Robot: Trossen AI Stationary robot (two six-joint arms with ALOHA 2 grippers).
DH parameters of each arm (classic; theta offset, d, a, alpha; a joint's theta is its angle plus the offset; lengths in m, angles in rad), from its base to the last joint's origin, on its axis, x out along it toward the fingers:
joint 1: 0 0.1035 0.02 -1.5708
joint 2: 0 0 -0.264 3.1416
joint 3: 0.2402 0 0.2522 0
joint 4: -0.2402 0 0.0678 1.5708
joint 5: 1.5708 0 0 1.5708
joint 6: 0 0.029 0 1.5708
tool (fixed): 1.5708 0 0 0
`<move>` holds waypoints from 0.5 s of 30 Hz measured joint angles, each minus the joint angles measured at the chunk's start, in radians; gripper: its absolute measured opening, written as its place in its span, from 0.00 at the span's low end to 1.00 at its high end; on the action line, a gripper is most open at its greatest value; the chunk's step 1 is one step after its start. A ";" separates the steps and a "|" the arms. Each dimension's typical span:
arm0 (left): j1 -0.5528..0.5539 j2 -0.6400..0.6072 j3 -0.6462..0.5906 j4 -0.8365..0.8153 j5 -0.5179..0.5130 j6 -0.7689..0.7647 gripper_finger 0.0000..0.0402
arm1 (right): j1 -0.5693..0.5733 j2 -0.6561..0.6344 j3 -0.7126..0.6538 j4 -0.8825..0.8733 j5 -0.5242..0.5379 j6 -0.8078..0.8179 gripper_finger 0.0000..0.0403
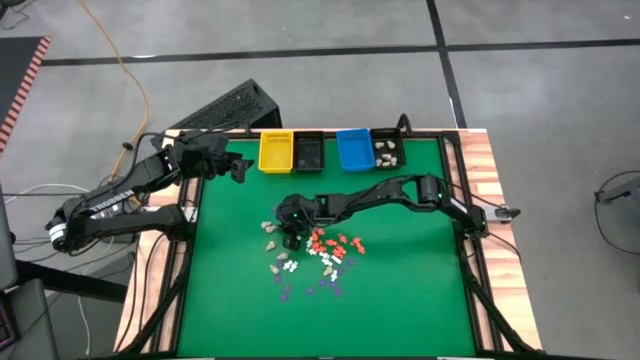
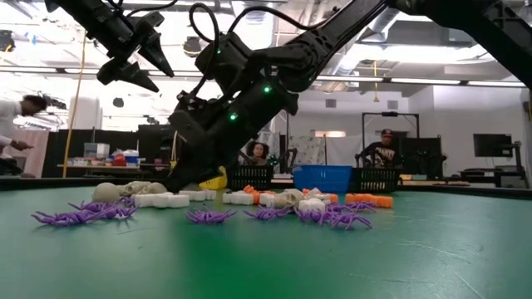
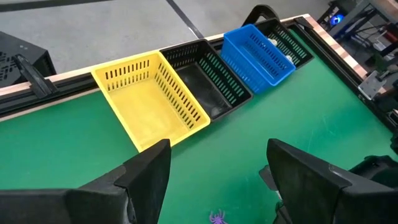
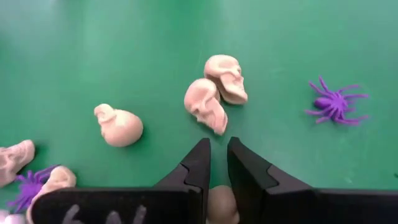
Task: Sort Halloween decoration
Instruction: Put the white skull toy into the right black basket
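Green felt table (image 1: 400, 300) is hosting the right gripper (image 4: 217, 163) pinching a cream plastic skull (image 4: 222, 204); lifting straight up is advisable, while the left gripper (image 3: 214, 168) is waiting spread.

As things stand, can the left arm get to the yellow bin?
Probably yes. The left gripper hangs open just beside the yellow bin, and the left wrist view shows bare green mat between them. The right gripper is down at the decoration pile, out of the way.
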 joint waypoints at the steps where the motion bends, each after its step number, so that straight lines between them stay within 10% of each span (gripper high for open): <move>1: 0.000 0.000 0.000 0.000 0.000 0.000 0.64 | -0.002 -0.007 0.000 -0.012 0.000 0.000 0.19; 15: 0.000 0.000 0.000 0.000 -0.005 0.000 0.64 | -0.072 -0.175 0.001 -0.249 -0.016 -0.068 0.05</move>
